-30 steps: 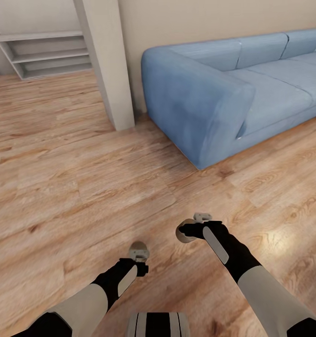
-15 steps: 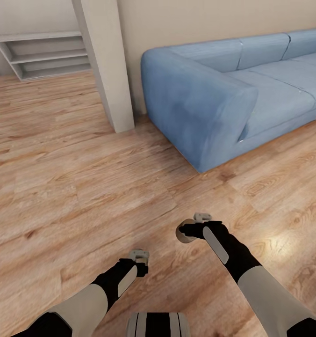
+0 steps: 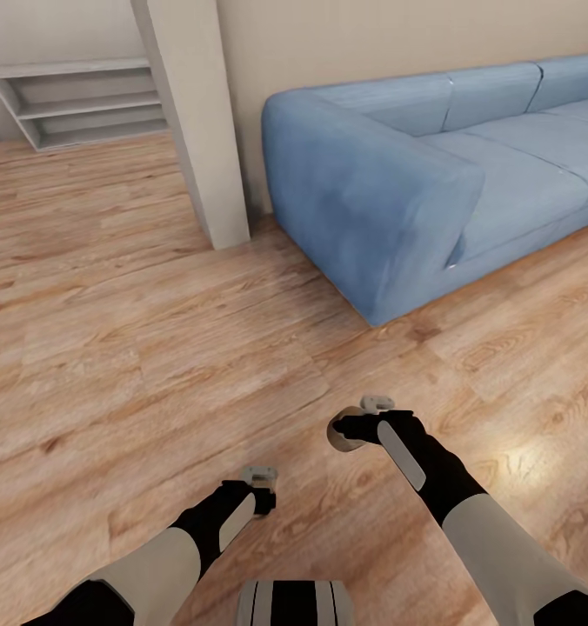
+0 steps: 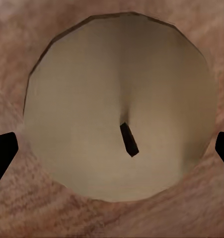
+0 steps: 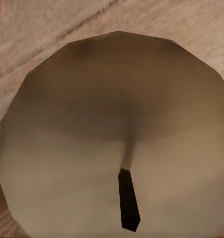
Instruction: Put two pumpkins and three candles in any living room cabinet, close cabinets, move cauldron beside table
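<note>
View drifted slightly since a second ago: base moving, sofa (image 3: 433, 174) ahead. Left claw (image 3: 259, 476) clamped on candle (image 4: 119, 106), right claw (image 3: 355, 426) likewise on candle (image 5: 116, 139). Cabinet yet to reach.

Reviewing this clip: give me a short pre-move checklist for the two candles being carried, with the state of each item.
1. Left hand holds a candle: ok, it sits between the fingertips.
2. Right hand holds the second candle: ok.
3. Floor ahead free of obstacles: ok.
4. Sofa clearance on the right: ok, apart from the arms.
5. Cabinet in sight: not ok.
6. Grip firmness: cannot tell.
</note>
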You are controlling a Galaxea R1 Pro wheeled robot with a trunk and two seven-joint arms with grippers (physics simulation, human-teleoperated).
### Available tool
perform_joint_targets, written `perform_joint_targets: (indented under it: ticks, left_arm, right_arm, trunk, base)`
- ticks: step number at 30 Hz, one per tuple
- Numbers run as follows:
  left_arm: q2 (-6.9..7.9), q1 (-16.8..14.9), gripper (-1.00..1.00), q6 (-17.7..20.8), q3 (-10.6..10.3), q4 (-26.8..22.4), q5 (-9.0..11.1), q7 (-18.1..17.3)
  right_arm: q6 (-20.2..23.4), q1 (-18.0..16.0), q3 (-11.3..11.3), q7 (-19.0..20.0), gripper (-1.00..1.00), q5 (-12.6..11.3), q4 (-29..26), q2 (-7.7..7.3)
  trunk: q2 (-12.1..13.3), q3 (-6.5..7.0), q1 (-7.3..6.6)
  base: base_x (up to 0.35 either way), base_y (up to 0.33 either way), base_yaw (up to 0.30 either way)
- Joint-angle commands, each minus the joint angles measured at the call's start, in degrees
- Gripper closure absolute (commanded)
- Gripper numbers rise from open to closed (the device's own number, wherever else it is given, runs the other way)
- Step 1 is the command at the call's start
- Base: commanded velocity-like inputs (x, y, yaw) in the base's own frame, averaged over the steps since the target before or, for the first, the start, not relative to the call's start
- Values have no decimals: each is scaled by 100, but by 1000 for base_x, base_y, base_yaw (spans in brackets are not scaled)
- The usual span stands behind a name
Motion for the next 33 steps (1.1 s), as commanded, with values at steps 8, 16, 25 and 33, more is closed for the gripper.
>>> perform_joint_targets:
  ticks: [8, 16, 25, 33]
  left_arm:
    - [0, -4, -100, 18, -32, -5, 47, 44]
    - [0, -4, -100, 18, -32, -5, 47, 26]
    - [0, -4, -100, 16, -32, -5, 47, -76]
    - [0, -4, -100, 15, -32, -5, 47, -79]
  right_arm:
    - [8, -3, 26, -61, 100, -72, -10, -8]
    - [8, -3, 32, -54, 100, -72, -10, -8]
    - [8, -3, 32, -57, 100, -72, -10, -6]
    - [8, -3, 32, -61, 100, -72, -10, 9]
  trunk:
    - [-2, -4, 0]
    - [-4, -48, 5]
    - [-11, -159, 18]
    - [-11, -159, 18]
  base:
    - [18, 0, 0]
    - [0, 0, 0]
    - [0, 0, 0]
    - [0, 0, 0]
